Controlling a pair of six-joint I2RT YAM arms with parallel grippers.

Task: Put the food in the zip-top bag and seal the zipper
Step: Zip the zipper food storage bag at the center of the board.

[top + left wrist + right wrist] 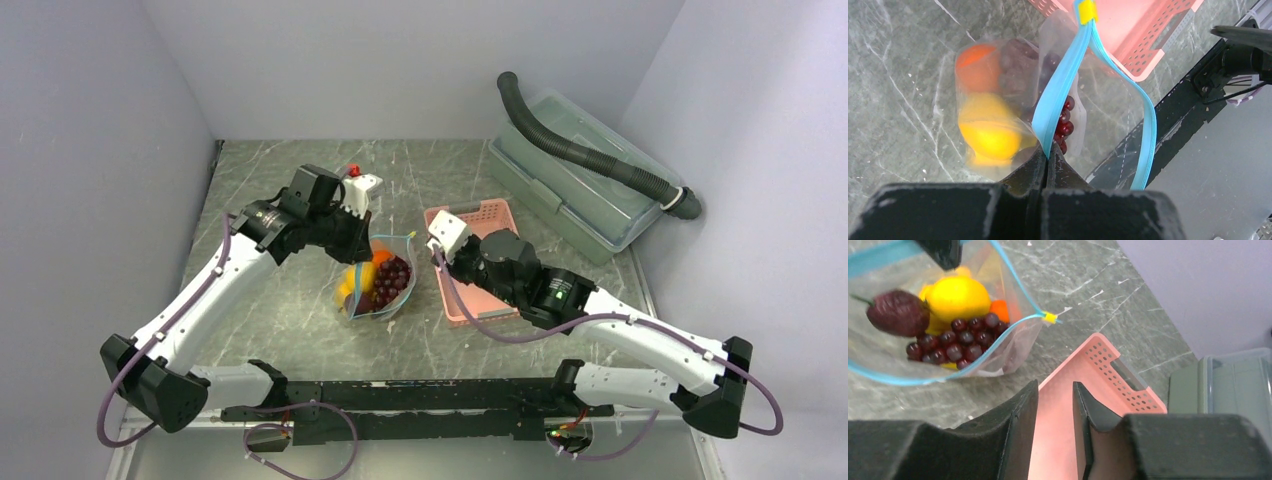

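A clear floppy plastic zip-top bag (1000,362) lies on the grey marbled table (300,320), just beside a pink slotted plastic basket (490,212). Inside the bag are a yellow fruit (958,297), an orange (999,310), dark purple grapes (955,340) and a reddish-brown round fruit (898,312). The left gripper (1047,155) is clamped on the bag's blue-teal zipper strip (1063,80). The mouth gapes. The right gripper (1055,390), narrowly parted and empty, hovers over the basket's edge nearest the bag.

Scanning all three views for lettering, and nothing reads. The zip-top bag (1013,347) is plain clear plastic, the pink basket (1108,365) shows only bare slotted walls, and the storage box (575,195) carries no legible label. No words, numbers or brand marks can be made out on either arm.
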